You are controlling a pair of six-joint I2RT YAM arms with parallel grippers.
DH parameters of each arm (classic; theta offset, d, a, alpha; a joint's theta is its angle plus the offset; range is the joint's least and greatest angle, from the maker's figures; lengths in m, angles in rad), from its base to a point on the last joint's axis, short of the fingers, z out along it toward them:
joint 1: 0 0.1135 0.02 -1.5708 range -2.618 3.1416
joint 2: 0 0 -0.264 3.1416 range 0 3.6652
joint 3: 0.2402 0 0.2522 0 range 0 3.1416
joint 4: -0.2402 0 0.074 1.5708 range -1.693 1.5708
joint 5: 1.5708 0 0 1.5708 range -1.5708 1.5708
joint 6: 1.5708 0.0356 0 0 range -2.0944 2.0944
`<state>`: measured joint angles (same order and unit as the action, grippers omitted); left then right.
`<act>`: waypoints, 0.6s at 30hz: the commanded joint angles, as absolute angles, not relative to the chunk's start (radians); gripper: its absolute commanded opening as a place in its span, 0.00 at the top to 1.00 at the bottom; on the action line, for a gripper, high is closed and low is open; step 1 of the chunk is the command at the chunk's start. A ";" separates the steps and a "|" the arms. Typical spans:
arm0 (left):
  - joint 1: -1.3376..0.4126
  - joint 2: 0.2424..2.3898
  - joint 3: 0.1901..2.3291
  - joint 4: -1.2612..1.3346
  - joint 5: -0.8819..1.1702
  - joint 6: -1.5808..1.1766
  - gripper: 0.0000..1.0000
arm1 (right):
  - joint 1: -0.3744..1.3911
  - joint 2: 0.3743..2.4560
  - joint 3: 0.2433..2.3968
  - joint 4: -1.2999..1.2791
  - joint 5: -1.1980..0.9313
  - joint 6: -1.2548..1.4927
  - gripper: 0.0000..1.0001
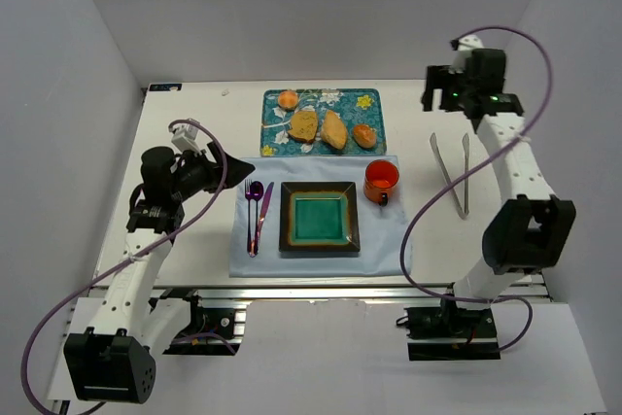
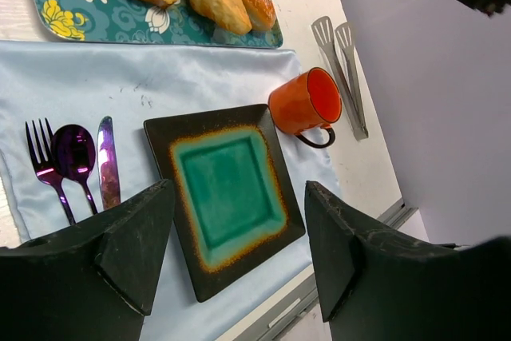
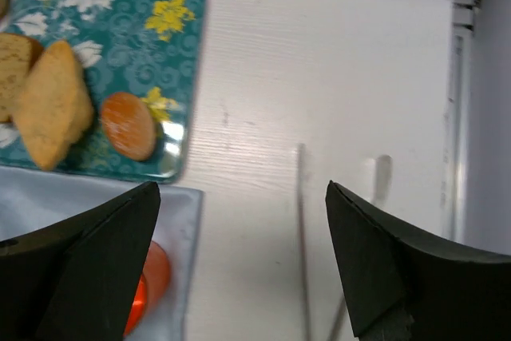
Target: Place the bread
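The bread, a small pale orange-tan bun (image 1: 288, 99), sits at the far left corner of the teal floral tray (image 1: 374, 116). On the same tray lie a brown bread slice (image 1: 303, 124), a long roll (image 1: 333, 128) and a darker small roll (image 1: 364, 135). My left gripper (image 1: 231, 174) is open and empty, above the left part of the blue cloth, near the cutlery. In the left wrist view its gripper (image 2: 238, 189) hangs over the square plate (image 2: 164, 137). My right gripper (image 1: 439, 96) is open and empty, raised at the far right. In the right wrist view it (image 3: 241, 188) is above bare table beside the tray (image 3: 184, 45). A sliver of the bun shows at the upper left edge of the right wrist view.
A dark square plate with a green centre (image 1: 288, 218) lies on the light blue cloth (image 1: 389, 255). An orange mug (image 1: 381, 182) stands at its far right corner. A fork, spoon and knife (image 1: 256, 216) lie to its left. Metal tongs (image 1: 453, 172) lie on the table at right. White walls enclose the table.
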<state>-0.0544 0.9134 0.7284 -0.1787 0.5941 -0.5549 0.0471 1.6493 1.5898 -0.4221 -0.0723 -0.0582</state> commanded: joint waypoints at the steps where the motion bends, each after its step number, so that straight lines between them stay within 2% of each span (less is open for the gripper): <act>1: -0.052 0.916 0.744 -0.132 0.624 -0.552 0.25 | -0.090 1.600 1.491 -0.457 -0.202 -0.115 0.12; 3: -0.052 0.916 0.733 -0.117 0.629 -0.557 0.25 | -0.179 1.571 1.442 -0.503 -0.373 -0.330 0.20; 6: -0.052 0.910 0.718 -0.101 0.634 -0.564 0.25 | -0.265 1.562 1.364 -0.514 -0.411 -0.422 0.72; 7: -0.052 0.899 0.709 -0.095 0.634 -0.568 0.25 | -0.311 1.559 1.303 -0.494 -0.410 -0.442 1.00; 8: -0.052 0.899 0.709 -0.095 0.634 -0.568 0.25 | -0.311 1.559 1.302 -0.494 -0.410 -0.442 1.00; 9: -0.052 0.896 0.706 -0.097 0.630 -0.568 0.25 | -0.325 1.559 1.284 -0.491 -0.403 -0.448 0.98; 10: -0.052 0.893 0.704 -0.098 0.630 -0.569 0.25 | -0.325 1.562 1.269 -0.491 -0.399 -0.462 0.84; 11: -0.051 0.884 0.706 -0.101 0.630 -0.566 0.25 | -0.325 1.566 1.244 -0.494 -0.385 -0.472 0.37; 12: -0.052 0.882 0.704 -0.110 0.624 -0.563 0.25 | -0.325 1.577 1.233 -0.489 -0.356 -0.465 0.19; 13: -0.052 0.877 0.703 -0.110 0.623 -0.563 0.25 | -0.325 1.583 1.223 -0.489 -0.344 -0.463 0.11; 18: -0.052 0.870 0.670 -0.087 0.635 -0.580 0.25 | -0.325 1.603 1.119 -0.382 -0.244 -0.453 0.11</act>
<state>-0.0544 0.8860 0.6922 -0.1146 0.6140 -0.5690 -0.3252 1.5890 1.1603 -0.4717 -0.3016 -0.4309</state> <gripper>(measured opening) 0.753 0.893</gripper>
